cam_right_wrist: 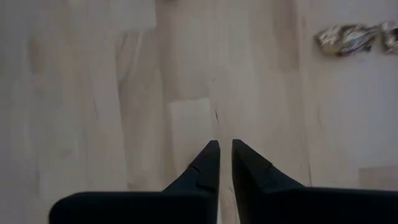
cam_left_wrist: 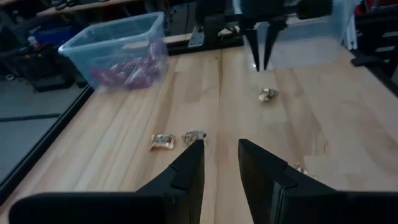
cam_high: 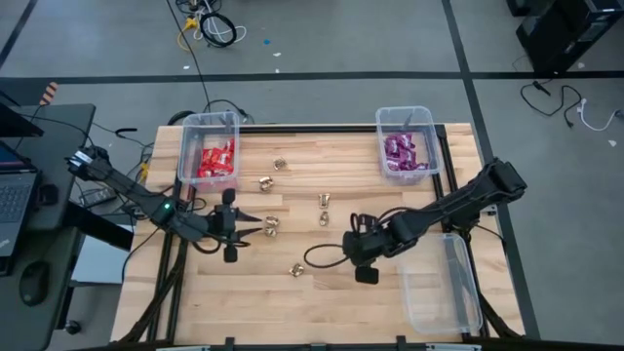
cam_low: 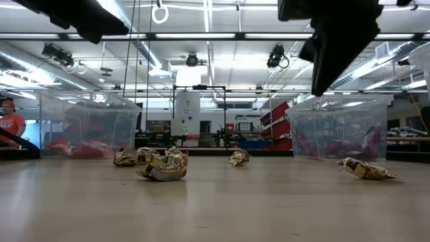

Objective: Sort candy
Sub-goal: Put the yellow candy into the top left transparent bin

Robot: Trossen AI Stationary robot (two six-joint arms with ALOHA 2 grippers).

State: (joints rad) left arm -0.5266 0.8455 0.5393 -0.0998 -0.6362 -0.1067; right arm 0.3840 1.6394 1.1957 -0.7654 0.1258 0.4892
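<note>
Right gripper (cam_right_wrist: 224, 149) hangs nearly closed, empty, above mid-table; left gripper (cam_left_wrist: 219, 152) parted, empty, beside gold candy (cam_high: 271, 227).

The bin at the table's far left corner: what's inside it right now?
The left bin holds a pile of red packets and, as far as the high view shows, nothing else. Whatever lies beneath that pile is covered.

This is a robotics lab or industrial workshop. A bare concrete floor (cam_high: 322, 39) with loose cables (cam_high: 210, 27) fills the top of the high view, and a laptop desk (cam_high: 29, 185) sits at its left edge. The low view's background shows ceiling strip lights (cam_low: 201, 35), metal racks (cam_low: 201, 114) and a person (cam_low: 9, 124) at far left.
</note>
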